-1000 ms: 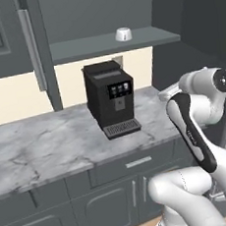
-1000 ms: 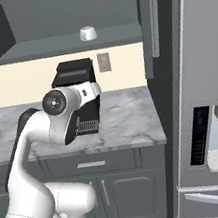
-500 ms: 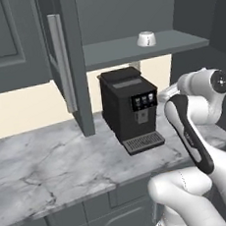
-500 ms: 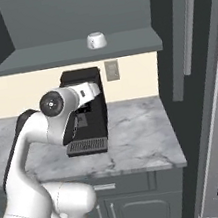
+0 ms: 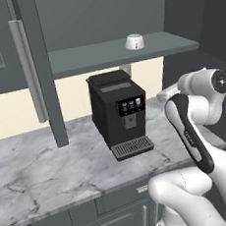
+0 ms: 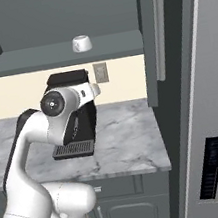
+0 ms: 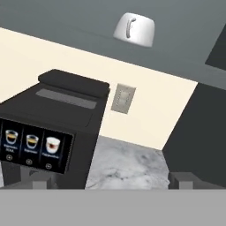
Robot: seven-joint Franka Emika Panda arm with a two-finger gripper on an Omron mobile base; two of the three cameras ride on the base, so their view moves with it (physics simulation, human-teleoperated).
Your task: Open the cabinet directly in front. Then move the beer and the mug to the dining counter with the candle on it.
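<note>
The cabinet stood open, its left door swung out toward the robot with the long silver handle on its edge, and its right door likewise swung out beside the steel fridge. On the grey shelf inside sat the mug, white, upside down, a little right of the middle of the shelf and near its front edge; from the hand's camera the mug showed its handle facing the lens. Below the shelf, a black coffee machine stood on the marble worktop, toward the back edge and against the cream wall, with a wall socket just behind it to the right. The arm was folded up in front of the worktop, its wrist raised level with the coffee machine's top. The gripper pointed at the back wall between the machine and the dark right-hand door, its two dark fingertips spread wide apart with nothing between them, well short of the mug and below the shelf.
</note>
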